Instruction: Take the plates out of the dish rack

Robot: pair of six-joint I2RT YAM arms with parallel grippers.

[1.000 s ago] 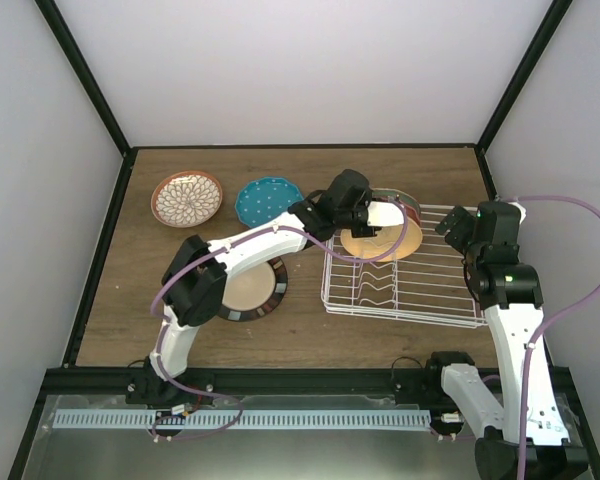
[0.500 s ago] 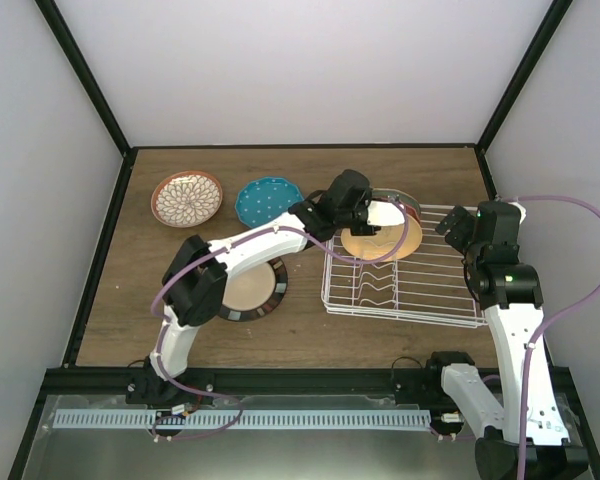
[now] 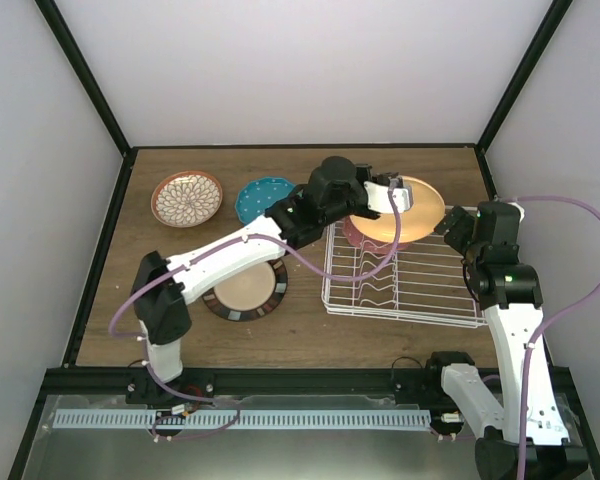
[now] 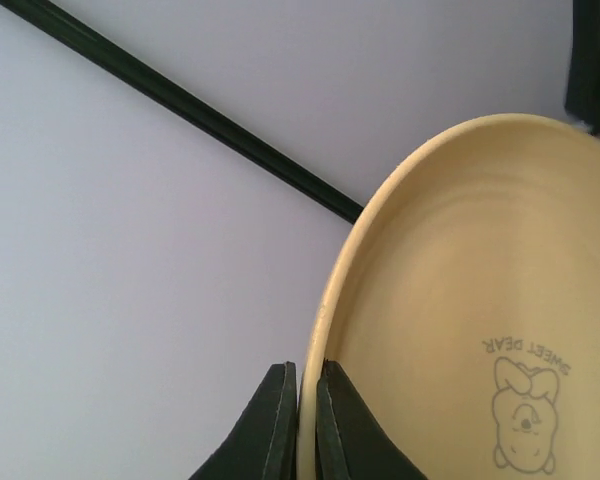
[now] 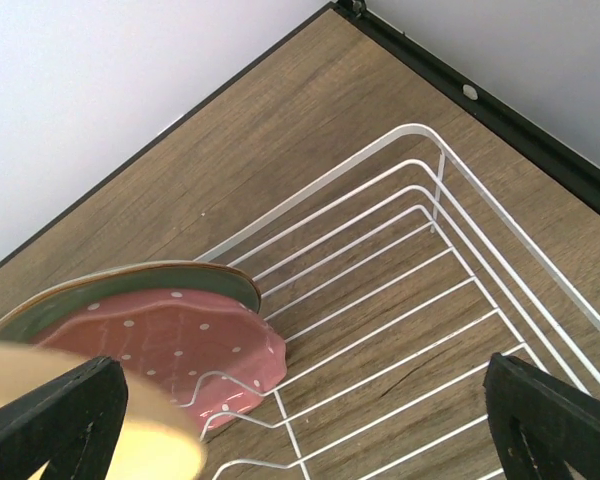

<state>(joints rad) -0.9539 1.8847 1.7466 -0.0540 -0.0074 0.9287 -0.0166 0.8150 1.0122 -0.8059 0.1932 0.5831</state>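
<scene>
My left gripper [image 3: 384, 192] is shut on the rim of a pale yellow plate [image 3: 405, 212] with a small bear drawing and holds it in the air over the back of the white wire dish rack [image 3: 420, 292]. The left wrist view shows my fingers [image 4: 305, 400] pinching that plate's rim [image 4: 460, 300]. A red-pink dotted plate [image 5: 170, 350] stands in the rack's tines with a green plate [image 5: 130, 290] behind it. My right gripper [image 5: 300, 430] is open and empty above the rack's right side [image 5: 420, 300].
On the table left of the rack lie a petal-patterned plate [image 3: 187, 198], a teal dotted plate [image 3: 268, 200] and a tan dark-rimmed plate [image 3: 245, 290]. The black frame and white walls close the back and sides.
My left arm has lifted the yellow plate up out of the rack's tines and a little to the right. The right arm has not moved.
</scene>
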